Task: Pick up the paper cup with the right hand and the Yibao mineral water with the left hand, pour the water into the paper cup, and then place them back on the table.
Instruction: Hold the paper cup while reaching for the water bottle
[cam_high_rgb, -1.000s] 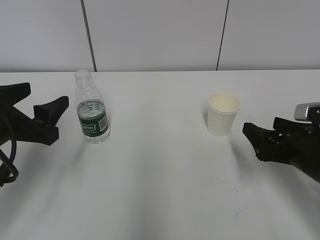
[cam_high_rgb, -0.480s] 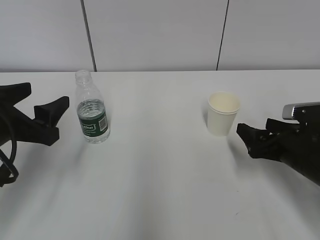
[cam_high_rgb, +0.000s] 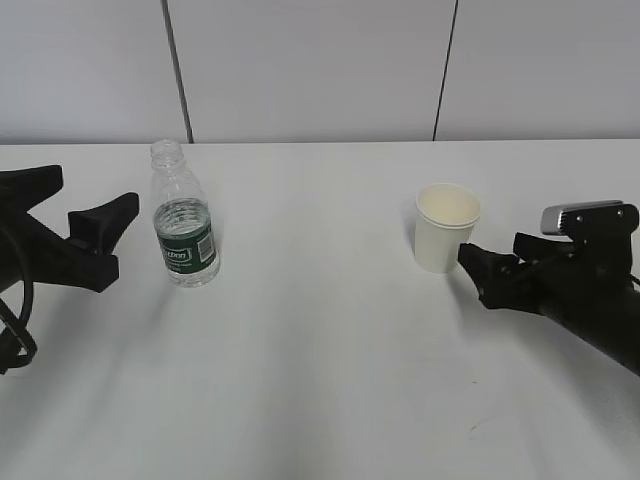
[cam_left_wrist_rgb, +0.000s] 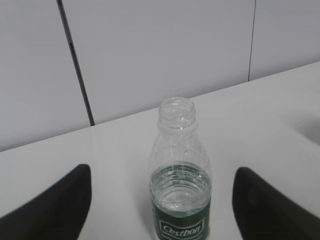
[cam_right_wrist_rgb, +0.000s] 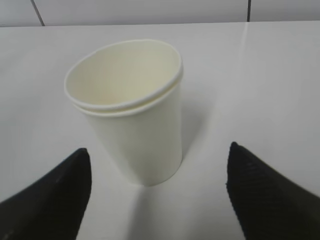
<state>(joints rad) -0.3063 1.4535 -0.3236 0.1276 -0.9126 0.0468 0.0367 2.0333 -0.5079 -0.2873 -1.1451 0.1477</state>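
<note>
Status: no grasp made; lifting, pouring and replacing all remain. The paper cup (cam_right_wrist_rgb: 131, 112) stands upright on the counter (cam_high_rgb: 320, 330), just ahead of the right hand (cam_right_wrist_rgb: 157, 197), fingers wide. The Yibao mineral water (cam_left_wrist_rgb: 180, 182) stands upright just ahead of the left hand's (cam_left_wrist_rgb: 160, 210) wide fingers, untouched.

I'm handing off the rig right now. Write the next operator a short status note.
Right gripper: open, empty, fingertips just short of the cup.
Left gripper: open, empty, level with the bottle, not touching it.
Cup and bottle both stand upright on the table; bottle uncapped, part full.
Done: both approaches lined up.
Left: grasp both, lift, pour, set back.
</note>
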